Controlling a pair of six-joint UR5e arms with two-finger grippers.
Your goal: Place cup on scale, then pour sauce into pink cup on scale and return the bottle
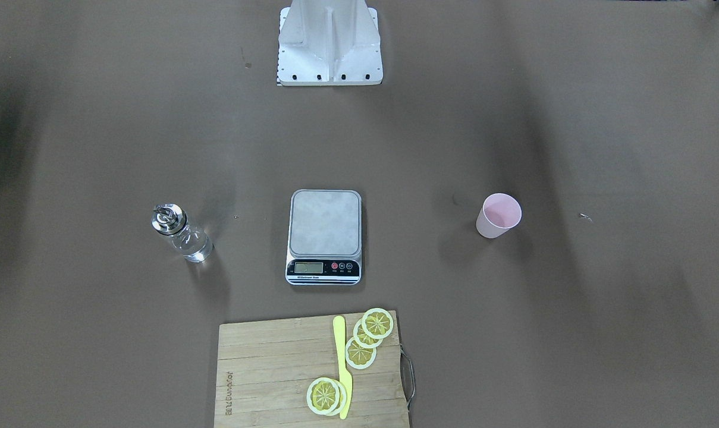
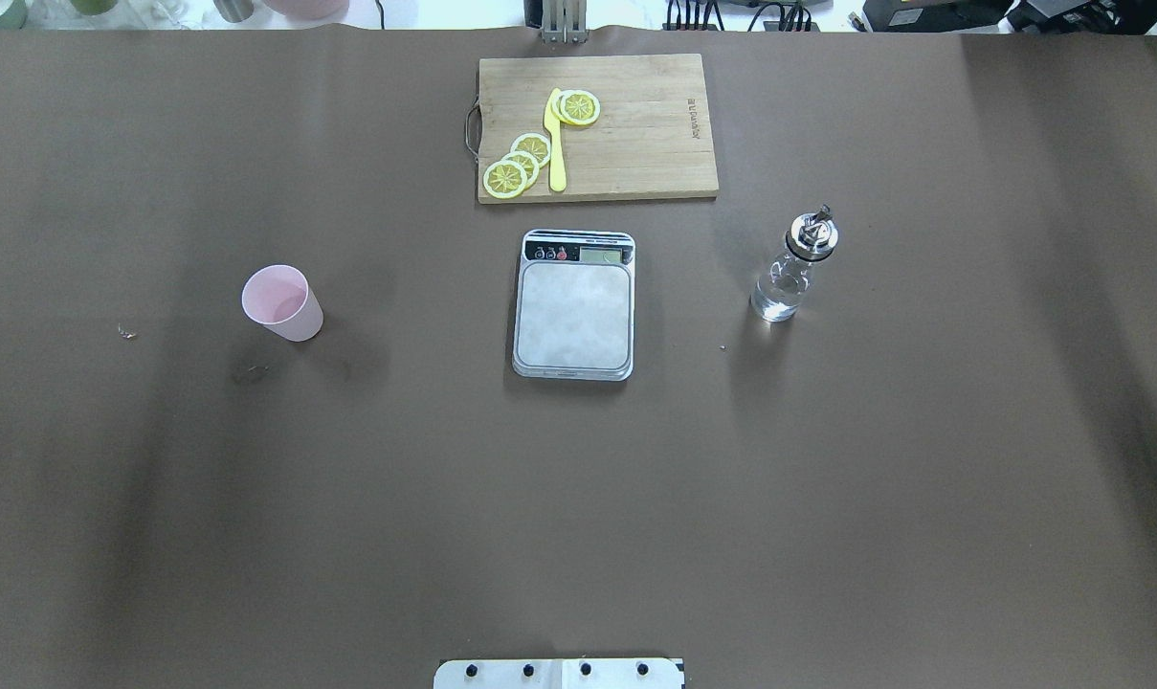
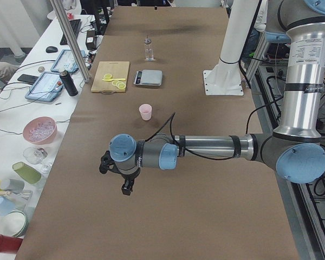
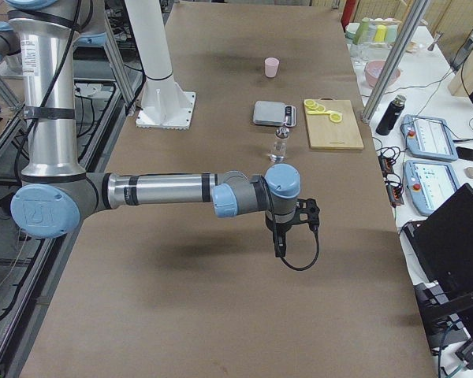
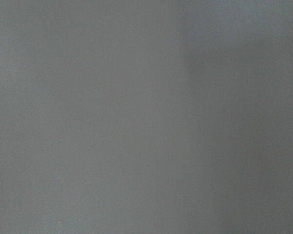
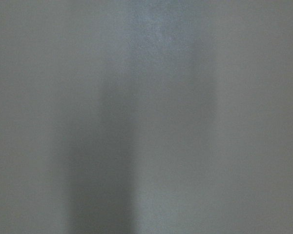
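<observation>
The pale-pink cup stands upright on the brown table, to the robot's left of the scale. The scale sits mid-table with nothing on its grey platform. The clear bottle with a silver pourer stands upright to the scale's right. My left gripper hangs over bare table well short of the cup. My right gripper hangs over bare table short of the bottle. Both show only in the side views, so I cannot tell whether they are open or shut. Both wrist views show only blurred table.
A wooden cutting board with lemon slices and a yellow knife lies beyond the scale at the far edge. The robot's white base is at the near edge. Benches with tablets, bowls and cups flank the table's far side.
</observation>
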